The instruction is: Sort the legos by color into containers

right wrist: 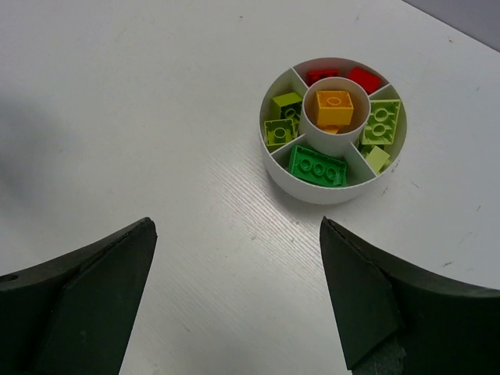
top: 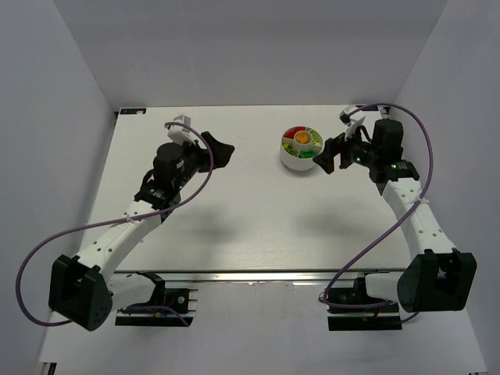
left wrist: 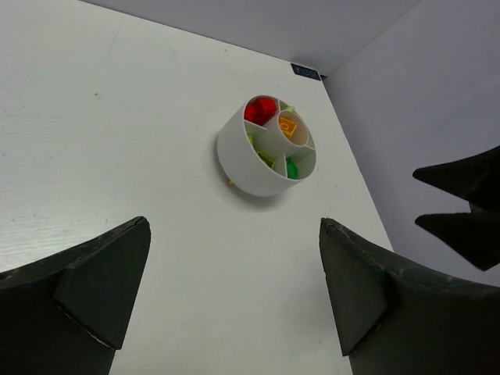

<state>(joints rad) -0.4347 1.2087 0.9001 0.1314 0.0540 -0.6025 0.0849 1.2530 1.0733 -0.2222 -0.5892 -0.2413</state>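
The round white dish point(top: 300, 162) stands at the back right of the table. In the right wrist view its wall point(right wrist: 312, 191) rings the bricks: an orange one point(right wrist: 334, 107) in the centre cup, two red ones point(right wrist: 364, 79) in the far wedge, yellow-green ones in the left wedge point(right wrist: 280, 133) and the right wedge point(right wrist: 381, 123), and a darker green one point(right wrist: 317, 166) in the near wedge. My right gripper point(top: 326, 154) is open and empty just right of the dish, shown in its own view point(right wrist: 237, 293). My left gripper point(top: 223, 149) is open and empty, well left of the dish point(left wrist: 234, 156).
White walls close in the table at the back and sides. A tiny orange speck point(left wrist: 230, 183) lies at the dish's foot in the left wrist view. The right gripper's fingers point(left wrist: 461, 205) show at that view's right edge.
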